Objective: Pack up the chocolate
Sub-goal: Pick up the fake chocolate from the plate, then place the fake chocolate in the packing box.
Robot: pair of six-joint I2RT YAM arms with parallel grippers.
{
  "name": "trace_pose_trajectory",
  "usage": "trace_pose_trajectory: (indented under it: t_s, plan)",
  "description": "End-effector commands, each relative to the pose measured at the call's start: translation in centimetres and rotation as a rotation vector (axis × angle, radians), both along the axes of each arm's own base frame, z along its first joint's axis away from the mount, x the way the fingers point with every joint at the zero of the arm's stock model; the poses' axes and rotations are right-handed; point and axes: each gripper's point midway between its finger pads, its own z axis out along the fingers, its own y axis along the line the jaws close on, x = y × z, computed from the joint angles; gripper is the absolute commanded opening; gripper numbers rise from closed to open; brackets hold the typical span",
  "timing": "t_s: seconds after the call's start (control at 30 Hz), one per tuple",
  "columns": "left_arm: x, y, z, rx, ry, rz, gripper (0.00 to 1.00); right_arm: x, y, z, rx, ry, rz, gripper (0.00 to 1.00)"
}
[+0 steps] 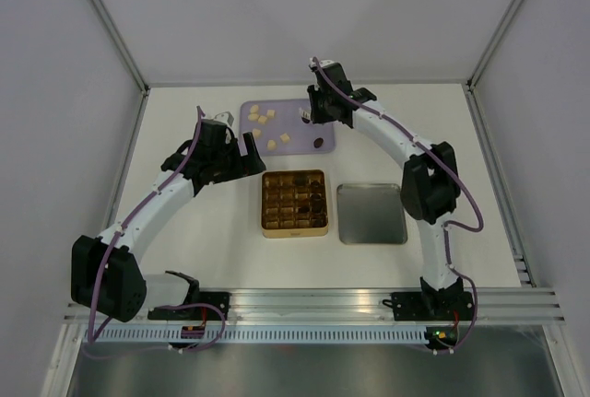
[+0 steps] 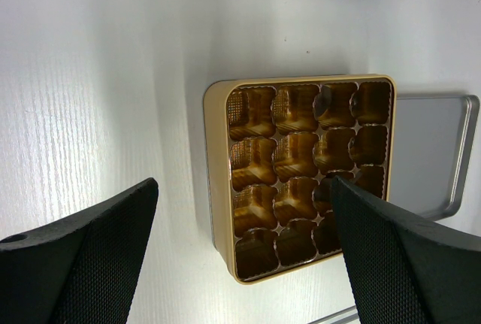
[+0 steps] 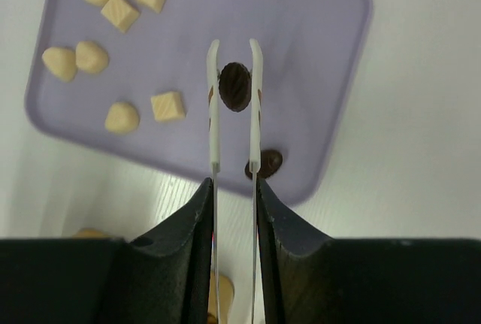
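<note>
Chocolate lump (image 3: pixel 235 86) sits between tweezers (image 3: pixel 214 113) tips over the purple tray (image 3: pixel 316 53).

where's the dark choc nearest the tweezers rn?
Right wrist view: the dark chocolate sits between the tips of the tweezers, over the lilac tray; a second dark piece lies by the tray's near edge.

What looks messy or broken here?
Nothing stands out. Cream and dark brown chocolates lie on the flat purple tray, the square gold tin sits flat beside its grey metal lid, and the right hand holds metal tweezers straight.
</note>
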Motion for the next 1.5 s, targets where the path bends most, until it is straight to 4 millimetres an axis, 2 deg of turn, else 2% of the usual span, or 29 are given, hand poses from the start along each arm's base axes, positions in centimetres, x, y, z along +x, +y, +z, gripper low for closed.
trace_pose_trajectory:
  t_s: [0.0,0.03,0.07,0.1,0.13,0.17,0.2,0.23,0.27,0.3,0.33,0.4,0.43,0.5,0.57,0.6,0.67,0.83,1.03,1.27,1.47]
  plan:
    - [0.3,0.2,1.2,-0.006,-0.04,0.003,1.0,-1.3,0.3,7.9,0.093,-0.185,0.056,0.01]
    - [0.2,0.2,1.2,-0.008,-0.039,0.001,1.0,-2.5,0.2,6.5,0.087,-0.15,0.075,0.0]
    - [0.2,0.2,1.2,-0.007,-0.039,0.0,0.99,-3.1,0.1,6.6,0.09,-0.149,0.083,0.01]
    - [0.2,0.2,1.2,-0.007,-0.039,0.0,1.0,-3.9,-0.1,8.0,0.103,-0.174,0.097,0.0]
    - [0.2,0.2,1.2,-0.007,-0.039,0.0,1.0,-5.3,0.0,6.7,0.103,-0.136,0.133,0.0]
    - [0.2,0.2,1.2,-0.009,-0.039,0.0,1.0,-6.1,0.1,6.8,0.109,-0.135,0.151,0.0]
    - [0.2,0.1,1.3,-0.009,-0.04,-0.002,1.0,-7.2,-0.1,8.3,0.119,-0.159,0.173,0.0]
    - [0.2,0.1,1.3,-0.01,-0.041,-0.002,1.0,-8.5,-0.1,7.3,0.113,-0.132,0.197,0.0]
    - [0.3,0.1,1.3,-0.01,-0.042,-0.004,1.0,-9.7,0.4,7.5,0.117,-0.133,0.228,0.0]
    - [0.3,0.1,1.4,-0.011,-0.043,-0.005,1.0,-10.9,0.4,8.9,0.123,-0.158,0.247,0.0]
    - [0.3,0.1,1.3,-0.011,-0.041,-0.003,1.0,-12.1,0.3,7.9,0.1,-0.143,0.272,0.0]
    - [0.3,0.1,1.2,-0.008,-0.037,-0.004,1.0,-14.8,1.1,8.6,0.102,-0.146,0.316,0.01]
    - [0.4,0.1,1.2,-0.01,-0.038,-0.003,1.0,-15.9,1.0,7.7,0.09,-0.121,0.33,0.0]
    - [0.4,0.0,1.1,-0.009,-0.036,-0.005,1.0,-17.7,1.2,8.0,0.08,-0.124,0.335,0.0]
    - [0.4,0.0,1.2,-0.011,-0.035,-0.005,1.0,-19.8,1.7,6.6,0.077,-0.093,0.362,0.0]
    - [0.4,0.0,1.0,-0.009,-0.032,-0.006,1.0,-20.4,1.8,6.8,0.088,-0.098,0.369,0.0]
    - [0.4,0.0,1.1,-0.01,-0.033,-0.005,1.0,-21.7,2.2,5.5,0.073,-0.073,0.392,0.0]
    - [0.2,-0.1,0.7,-0.01,-0.02,-0.01,1.0,-22.9,1.6,4.0,0.037,-0.055,0.378,0.01]
    - [0.2,-0.2,0.6,-0.017,-0.014,-0.01,1.0,-23.9,1.6,3.3,0.043,-0.054,0.406,0.01]
    - [0.2,-0.3,0.5,-0.018,-0.011,-0.016,1.0,-23.6,1.4,2.0,0.007,-0.043,0.398,0.0]
    - [0.2,-0.3,0.4,-0.018,-0.007,-0.015,1.0,-23.6,1.0,1.7,-0.003,-0.046,0.385,0.01]
